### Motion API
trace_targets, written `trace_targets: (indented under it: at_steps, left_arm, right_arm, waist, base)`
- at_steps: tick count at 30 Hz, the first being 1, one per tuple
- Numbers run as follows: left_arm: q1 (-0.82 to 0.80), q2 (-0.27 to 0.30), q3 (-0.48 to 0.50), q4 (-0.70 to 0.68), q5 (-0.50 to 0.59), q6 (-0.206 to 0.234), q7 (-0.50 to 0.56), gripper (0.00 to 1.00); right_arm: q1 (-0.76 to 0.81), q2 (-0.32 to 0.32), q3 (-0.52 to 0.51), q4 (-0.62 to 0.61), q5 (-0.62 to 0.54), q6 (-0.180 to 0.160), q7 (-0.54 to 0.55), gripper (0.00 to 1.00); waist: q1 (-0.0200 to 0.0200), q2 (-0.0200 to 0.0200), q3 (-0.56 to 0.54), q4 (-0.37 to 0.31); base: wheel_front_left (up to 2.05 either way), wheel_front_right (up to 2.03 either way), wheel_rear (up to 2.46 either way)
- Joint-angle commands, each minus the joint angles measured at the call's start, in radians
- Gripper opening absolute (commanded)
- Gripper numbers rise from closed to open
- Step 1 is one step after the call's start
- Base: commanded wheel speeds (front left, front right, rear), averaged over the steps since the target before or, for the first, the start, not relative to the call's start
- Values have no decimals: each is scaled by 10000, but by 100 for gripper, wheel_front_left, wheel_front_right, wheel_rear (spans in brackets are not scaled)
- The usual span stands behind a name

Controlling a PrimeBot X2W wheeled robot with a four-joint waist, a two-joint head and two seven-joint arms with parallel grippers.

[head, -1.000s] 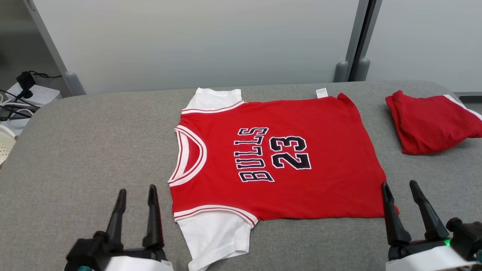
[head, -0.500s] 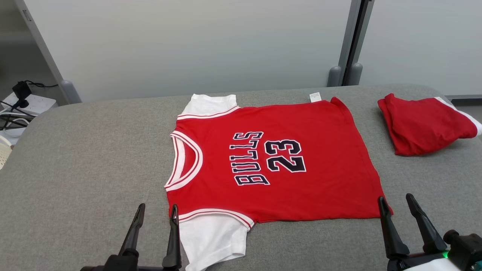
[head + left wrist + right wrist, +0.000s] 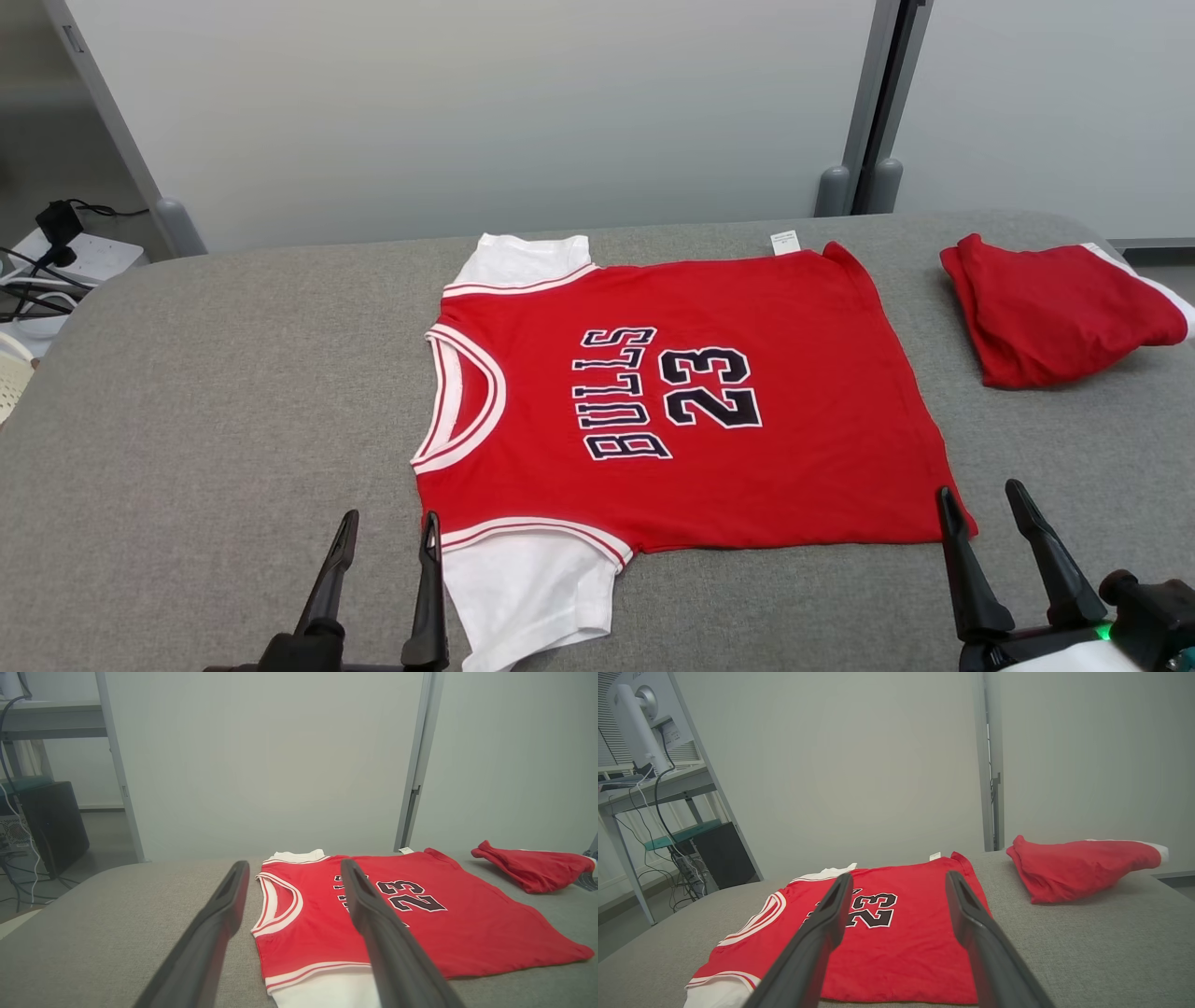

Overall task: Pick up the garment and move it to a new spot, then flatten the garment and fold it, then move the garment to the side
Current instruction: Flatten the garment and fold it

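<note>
One red-and-white cloth jersey (image 3: 794,373) is spread on one grey padded table (image 3: 215,373); one bunched red cloth (image 3: 1055,313) is set apart. The left gripper (image 3: 390,515) and right gripper (image 3: 978,489) are held parted, empty.

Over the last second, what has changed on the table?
The left gripper has slid to its right, up to the white near sleeve of the jersey. The head view also shifted slightly. Nothing was grasped or released, and both grippers stay open. The right gripper remains at the hem corner. The jersey lies flat as before, and the folded red garment has not moved.
</note>
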State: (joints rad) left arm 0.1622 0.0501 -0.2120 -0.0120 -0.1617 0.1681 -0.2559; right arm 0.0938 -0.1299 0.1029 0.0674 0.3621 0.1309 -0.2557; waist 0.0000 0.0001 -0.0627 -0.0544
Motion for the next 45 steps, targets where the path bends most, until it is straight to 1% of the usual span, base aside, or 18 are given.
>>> trace_targets:
  at_steps: [1,9,16,18,19,22,25,30,32,33,34,35,36,38,39,40,41,45]
  left_arm:
    - [-298,1,328,-212,-16,19,-59,100]
    - [-300,1,221,265,-286,-138,-59,100]
    - [-555,1,-463,2536,-2259,-279,27,100]
    - [-764,1,-683,3079,-2803,-245,192,100]
    - [-876,1,-816,3338,-2960,-231,304,96]
    - [-1177,1,-1173,3950,-3474,-189,642,100]
    - [-1485,1,-1562,4478,-4034,-6,907,100]
    - [-1819,1,-1906,5057,-4148,279,1113,99]
    - [-1911,1,-2008,5181,-4224,375,1160,90]
    - [-1946,1,-2052,5247,-4256,415,1179,87]
    - [-1982,1,-2086,5304,-4277,433,1160,67]
    - [-1982,1,-2086,5304,-4277,433,1160,67]
    - [-2013,1,-2114,5365,-4317,438,1155,52]
    - [-2072,1,-2183,5511,-4376,456,1189,40]
    - [-2099,1,-2204,5557,-4409,455,1159,29]
    - [-2124,1,-2244,5613,-4444,438,1170,9]
    - [-2152,1,-2288,5646,-4472,399,1142,0]
    - [-2242,1,-2379,5748,-4490,364,914,0]
  right_arm:
    - [-178,-135,210,-284,34,-2,-61,100]
    - [-203,-137,243,-220,43,-2,-61,100]
    - [-235,-138,321,-143,60,-2,-61,100]
    - [-262,-142,334,-145,74,-2,-61,100]
    - [-278,-149,346,-145,80,-2,-61,100]
    - [-333,-181,391,-138,97,-2,-61,100]
    - [-381,-222,439,-150,118,-2,-61,100]
    - [-453,-289,534,-134,167,-2,-61,100]
    - [-472,-326,543,-126,193,-2,-61,100]
    - [-478,-341,550,-119,205,-2,-61,100]
    - [-483,-358,564,-113,213,-2,-61,100]
    - [-483,-358,564,-113,213,-2,-61,100]
    - [-487,-374,577,-109,221,-2,-61,100]
    - [-493,-409,595,-106,246,-2,-61,100]
    - [-499,-427,602,-107,261,-2,-61,100]
    - [-505,-446,606,-108,275,-2,-61,100]
    - [-510,-467,608,-110,286,-2,-61,100]
    - [-513,-533,567,-128,327,-2,-61,100]
  waist:
    - [0,-1,4,1]
    - [0,-1,55,15]
    - [0,-1,192,63]
    - [0,-1,247,75]
    - [0,-1,279,78]
    - [0,-1,362,73]
    - [0,-1,446,32]
    - [0,-1,549,-61]
    - [0,-1,578,-88]
    - [0,-1,587,-103]
    - [0,-1,595,-118]
    - [0,-1,595,-118]
    - [0,-1,601,-133]
    - [0,-1,607,-162]
    - [0,-1,608,-178]
    - [0,-1,607,-191]
    - [0,-1,605,-201]
    - [0,-1,589,-219]
  base:
    - [0,0,0]
    - [0,0,0]
    - [0,0,0]
    - [0,0,0]
    - [0,0,0]
    - [0,0,0]
    - [0,0,0]
    - [0,0,0]
    - [0,0,0]
    - [0,0,0]
    - [0,0,0]
    - [0,0,0]
    - [0,0,0]
    - [0,0,0]
    - [0,0,0]
    - [0,0,0]
    - [0,0,0]
    - [0,0,0]
